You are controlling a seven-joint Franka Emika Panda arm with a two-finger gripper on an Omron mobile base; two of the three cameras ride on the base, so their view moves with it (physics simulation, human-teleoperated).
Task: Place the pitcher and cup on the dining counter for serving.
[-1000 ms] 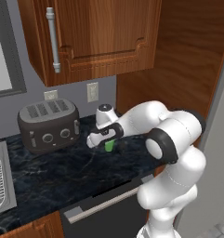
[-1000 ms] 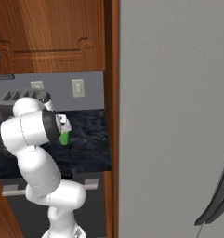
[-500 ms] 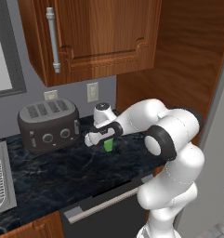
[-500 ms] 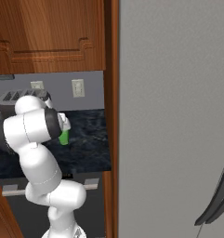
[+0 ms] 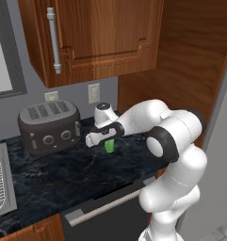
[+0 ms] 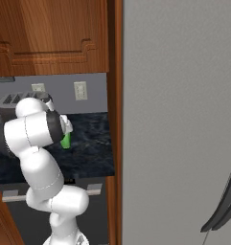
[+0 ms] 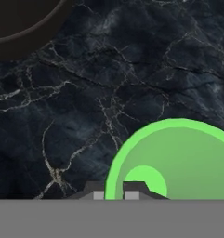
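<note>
Here, gripper (image 7: 114, 191) pinching cup (image 7: 178, 160) rim

cup (image 5: 109, 146) on worktop (image 5: 63, 179), right of toaster (image 5: 50, 126)

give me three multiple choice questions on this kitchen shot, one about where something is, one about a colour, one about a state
1. Where does the cup stand?
A. on the dark marbled worktop, right of the toaster
B. inside the upper cabinet
C. on top of the toaster

2. What colour is the cup?
A. red
B. bright green
C. white

3. How does the pincer stand?
A. wide open, high above the worktop
B. shut on the cup's rim
C. shut on the toaster's lever

Answers:
1. A, as the left base view shows it on the worktop beside the toaster.
2. B, as all three views show green.
3. B, as the hand view shows one fingertip inside the green rim and the other outside it.
</note>
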